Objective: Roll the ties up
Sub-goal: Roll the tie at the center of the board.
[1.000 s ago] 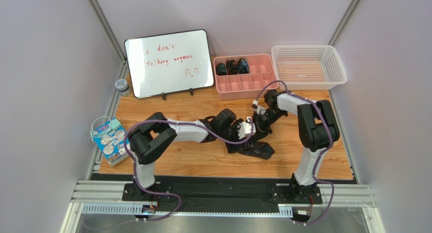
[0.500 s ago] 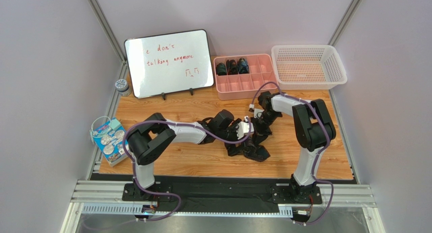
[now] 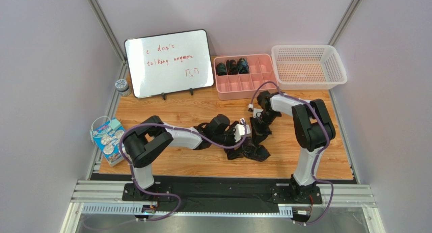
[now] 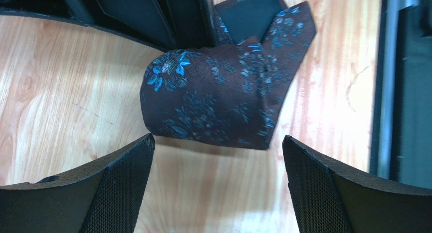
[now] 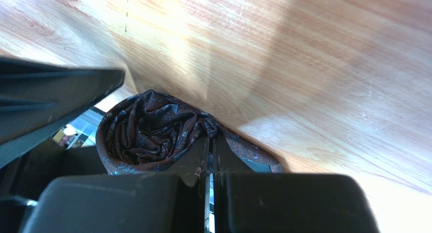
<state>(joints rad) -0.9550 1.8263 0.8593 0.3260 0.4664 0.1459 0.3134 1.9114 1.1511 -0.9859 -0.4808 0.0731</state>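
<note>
A dark brown tie with blue flowers (image 3: 252, 150) lies mid-table, mostly wound into a loose coil (image 5: 144, 131) with its wide pointed end lying flat beside it (image 4: 284, 25). My right gripper (image 5: 210, 142) is shut on the tie's fabric at the edge of the coil; in the top view it (image 3: 259, 127) sits just above the tie. My left gripper (image 4: 218, 187) is open and empty. Its fingers (image 4: 121, 182) stand a little short of the roll (image 4: 218, 96) and do not touch it. In the top view it (image 3: 242, 136) is left of the tie.
A pink divided tray (image 3: 243, 93) at the back holds three rolled dark ties (image 3: 231, 67). A white basket (image 3: 308, 66) stands to its right. A whiteboard (image 3: 169, 62) stands at back left, with a small jar (image 3: 121, 85) and a printed box (image 3: 108, 140) on the left.
The tie has drawn in from a spread strip to a tighter bundle. My right gripper has come down a little with the fabric. My left arm has moved only a little.
</note>
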